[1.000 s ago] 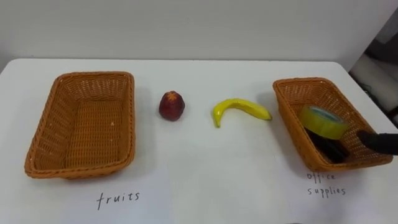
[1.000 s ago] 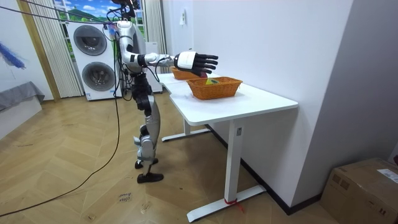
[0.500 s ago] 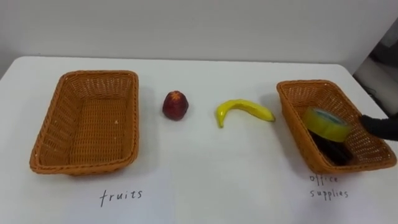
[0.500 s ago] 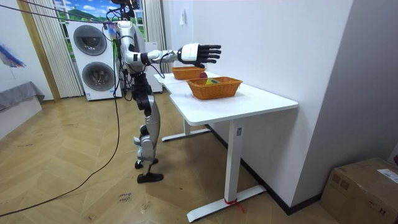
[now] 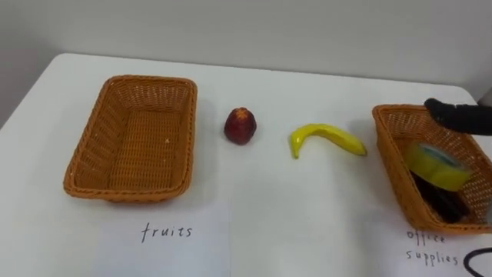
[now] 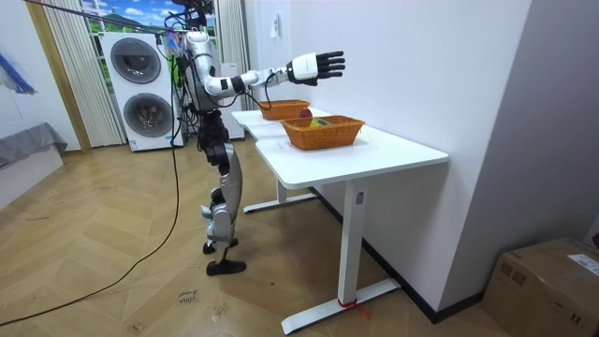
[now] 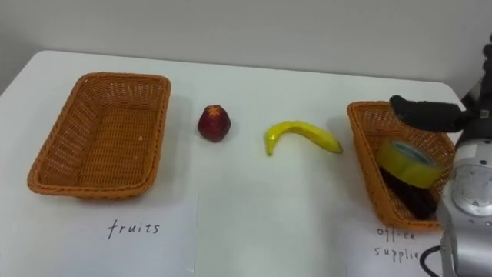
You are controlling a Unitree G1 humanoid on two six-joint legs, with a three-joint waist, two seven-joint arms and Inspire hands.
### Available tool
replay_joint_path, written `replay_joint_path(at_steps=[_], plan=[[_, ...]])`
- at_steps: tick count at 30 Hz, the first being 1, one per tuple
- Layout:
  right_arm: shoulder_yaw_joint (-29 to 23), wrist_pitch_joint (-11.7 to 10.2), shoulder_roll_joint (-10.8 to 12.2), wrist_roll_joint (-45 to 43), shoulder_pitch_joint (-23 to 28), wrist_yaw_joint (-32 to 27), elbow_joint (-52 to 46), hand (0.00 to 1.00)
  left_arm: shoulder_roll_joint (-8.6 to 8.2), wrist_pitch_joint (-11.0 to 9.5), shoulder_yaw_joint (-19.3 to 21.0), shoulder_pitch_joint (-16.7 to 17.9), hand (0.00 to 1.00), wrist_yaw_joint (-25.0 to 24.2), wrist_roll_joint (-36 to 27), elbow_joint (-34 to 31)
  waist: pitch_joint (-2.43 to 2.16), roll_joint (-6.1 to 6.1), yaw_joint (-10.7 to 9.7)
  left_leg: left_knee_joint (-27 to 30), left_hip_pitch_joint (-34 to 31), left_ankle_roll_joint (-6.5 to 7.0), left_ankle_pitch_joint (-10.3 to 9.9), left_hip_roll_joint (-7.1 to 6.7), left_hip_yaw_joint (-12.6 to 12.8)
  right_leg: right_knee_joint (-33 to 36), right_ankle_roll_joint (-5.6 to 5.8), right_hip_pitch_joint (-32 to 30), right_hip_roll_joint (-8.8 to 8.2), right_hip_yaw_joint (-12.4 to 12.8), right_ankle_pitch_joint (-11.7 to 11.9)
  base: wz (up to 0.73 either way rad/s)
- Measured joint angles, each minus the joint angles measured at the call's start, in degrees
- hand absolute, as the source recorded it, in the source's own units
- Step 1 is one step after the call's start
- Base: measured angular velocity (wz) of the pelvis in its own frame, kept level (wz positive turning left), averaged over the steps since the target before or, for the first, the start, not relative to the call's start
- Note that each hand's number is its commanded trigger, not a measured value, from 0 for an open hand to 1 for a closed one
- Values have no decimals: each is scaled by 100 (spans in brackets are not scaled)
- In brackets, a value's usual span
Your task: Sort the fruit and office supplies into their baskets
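Two baskets of coarse woven wicker, the left basket (image 5: 142,142) and the right basket (image 5: 393,158), both rough and matt. Table (image 5: 269,200): smooth white top with a dull finish. Paper sheet (image 5: 184,258): flat, matt white, hand-lettered in ink. Apple (image 5: 241,126): dark red skin with a slight sheen. Banana (image 5: 327,138): smooth yellow, plastic-looking. Roll of tape (image 5: 438,165): glossy translucent yellow film. Right hand (image 5: 461,117): matt black fingers; in the room view, a smooth white shell on its back. Floor (image 6: 112,234): wood in a herringbone pattern, satin finish.
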Motion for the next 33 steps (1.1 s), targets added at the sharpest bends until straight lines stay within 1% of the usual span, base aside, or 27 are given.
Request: replay_joint_path(at_steps=[1, 5, 7, 8, 10, 12, 13, 14, 15, 16, 17, 18, 19, 20, 21, 22, 23, 25, 27, 28, 29, 32, 33], plan=[[57, -3, -26, -3, -43, 0, 0, 0, 0, -4, 0, -1, 0, -1, 59, -4, -3, 0, 85, 27, 2, -1, 1, 2, -4, -1, 0, 3, 2, -5, 0, 0], [179, -4, -44, -61, -182, 16, 0, 0, 2, 0, 0, 19, 0, -34, 221, -9, -6, -11, 154, 42, 1, -1, 1, -6, -46, 0, 0, 29, -6, -41, 0, 7], [237, -6, -47, -61, -207, 45, 3, 0, 14, 0, -1, 24, 0, -115, 253, -6, -19, -36, 241, 37, 10, -1, 1, -12, -81, -5, 0, 60, -7, -52, 0, 7], [278, -6, -53, -61, -212, 48, 4, 0, 18, 0, -1, 28, 0, -118, 253, -3, -16, -46, 245, 37, 15, -1, 1, -12, -90, -8, 0, 76, -8, -57, 0, 10], [388, -6, -64, -76, -233, 110, 4, 0, 28, 0, -1, 38, 0, -118, 254, 11, -9, -89, 267, 41, 14, -1, 1, -14, -144, -11, 0, 106, -13, -148, 0, 12], [475, -5, -71, -74, -311, 121, 13, 0, 31, 0, -2, 73, 0, -118, 258, 21, -11, -145, 277, 39, 9, -2, 2, -16, -153, -10, 2, 105, -14, -149, -1, 4], [557, -4, -101, -79, -373, 174, 19, 0, 42, 13, 1, 114, 0, -132, 259, 23, -1, -190, 277, 39, 4, -8, 6, -15, -152, -11, 2, 99, -13, -148, -1, 0], [569, -4, -119, -82, -377, 215, 19, 0, 55, 25, 2, 119, 0, -146, 259, 29, 8, -203, 280, 39, -5, -12, 8, -15, -152, -13, 2, 92, -13, -150, -1, 0], [569, 1, -141, -78, -378, 277, 34, 0, 95, 61, 5, 124, 0, -201, 253, 31, 11, -278, 329, 39, -16, -19, 13, -13, -152, -13, 2, 82, -10, -151, -1, 0], [595, 5, -160, -74, -378, 302, 67, 0, 154, 101, 2, 124, 0, -270, 250, 35, 6, -337, 383, 47, -43, -24, 16, -8, -152, -12, 2, 54, -7, -158, -1, 0], [619, 7, -173, -78, -378, 313, 86, 0, 179, 121, 0, 122, 0, -288, 251, 34, -14, -378, 391, 58, -77, -25, 16, -4, -152, -10, 1, 28, -5, -161, -1, 0], [715, 13, -237, -82, -392, 361, 118, 0, 222, 144, -9, 107, 0, -308, 243, 33, -22, -447, 407, 102, -132, -26, 16, -2, -160, -8, 0, 0, -6, -177, 0, 6], [873, 29, -312, -144, -428, 427, 128, 0, 259, 157, -24, 78, 0, -341, 242, 32, -20, -497, 413, 144, -186, -26, 16, -3, -186, -8, -3, -29, -7, -193, 1, 7], [959, 41, -340, -211, -464, 473, 134, 0, 271, 164, -30, 57, 0, -342, 242, 32, -21, -516, 412, 149, -214, -26, 16, -5, -193, -8, -10, -57, -7, -195, 6, 7], [1113, 44, -384, -254, -569, 570, 204, 0, 297, 178, -36, -18, 0, -341, 242, 35, -5, -544, 404, 202, -287, -25, 15, -7, -217, -13, -22, -87, -12, -241, 15, 12], [1226, 51, -416, -254, -651, 643, 311, 0, 354, 177, -88, -103, 0, -339, 230, 38, 0, -568, 400, 244, -359, -24, 14, -11, -250, -15, -25, -122, -21, -295, 19, 13], [1268, 55, -434, -253, -678, 706, 347, 0, 389, 171, -129, -143, 0, -339, 211, 37, -7, -579, 410, 260, -405, -23, 14, -12, -256, -14, -27, -156, -22, -299, 21, 12], [1512, 58, -547, -261, -784, 898, 452, 0, 464, 124, -130, -175, 0, -334, 198, -10, -9, -594, 435, 311, -535, -24, 14, -7, -238, -9, -47, -263, -20, -306, 38, 0], [1680, 78, -641, -347, -845, 998, 571, 0, 499, 138, -131, -175, 0, -331, 198, -20, -7, -600, 451, 320, -569, -24, 15, -1, -231, -11, -52, -297, -17, -303, 47, -2], [1694, 84, -658, -451, -846, 1078, 643, 0, 514, 139, -132, -176, 0, -331, 199, -41, -17, -618, 471, 325, -611, -24, 15, 0, -232, -8, -53, -339, -15, -304, 48, 0], [1694, 90, -665, -493, -847, 1102, 672, 0, 516, 139, -135, -177, 0, -331, 199, -60, -16, -626, 501, 327, -627, -25, 15, 4, -225, -7, -57, -363, -12, -296, 51, 0], [1737, 100, -798, -522, -950, 1247, 1005, 0, 517, 138, -215, -199, 0, -333, 177, -114, -12, -646, 532, 358, -705, -25, 15, 12, -231, -10, -60, -411, -4, -296, 63, 1], [1737, 105, -845, -525, -1031, 1297, 1223, 0, 519, 138, -258, -234, 0, -335, 168, -114, 0, -653, 548, 373, -730, -25, 15, 12, -232, -10, -59, -429, -3, -298, 66, 0]])
